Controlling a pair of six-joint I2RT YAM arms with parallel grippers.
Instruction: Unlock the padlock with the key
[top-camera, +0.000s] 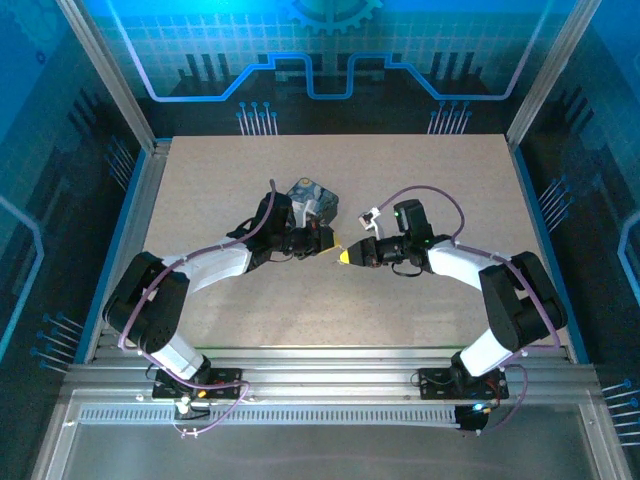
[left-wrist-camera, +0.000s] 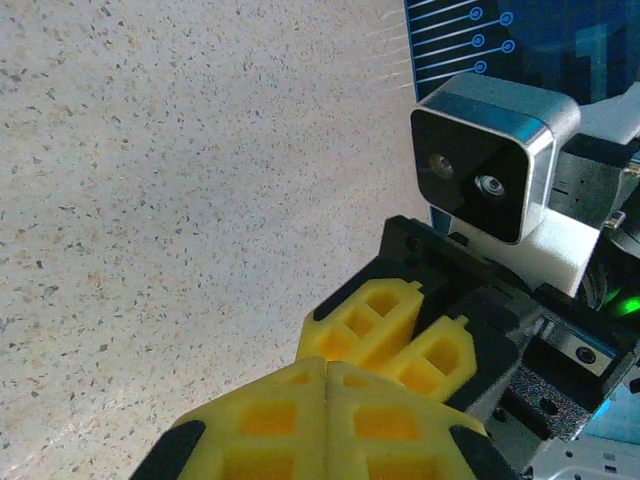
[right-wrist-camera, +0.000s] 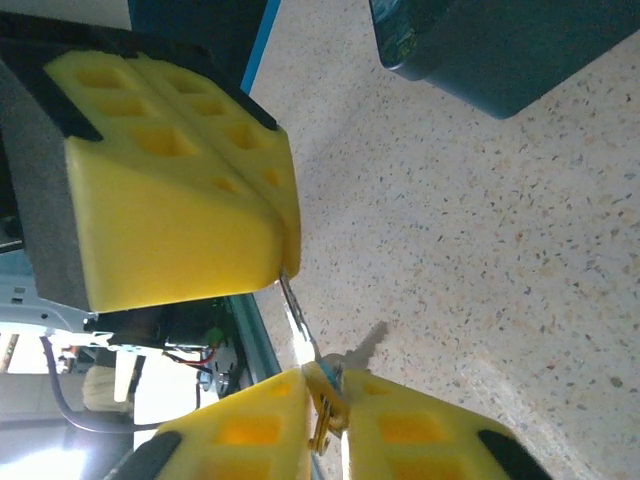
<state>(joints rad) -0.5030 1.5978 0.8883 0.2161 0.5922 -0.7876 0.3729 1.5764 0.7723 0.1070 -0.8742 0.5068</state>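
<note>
Over the middle of the bench (top-camera: 420, 180) the shut left tool (right-wrist-camera: 285, 240) meets the key (right-wrist-camera: 320, 430), pinched in the right tool (top-camera: 345, 256).

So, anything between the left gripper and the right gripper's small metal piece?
Nothing visible. The left gripper meets the thin silvery metal piece pinched in the right gripper; the dark blue tin sits aside.
</note>
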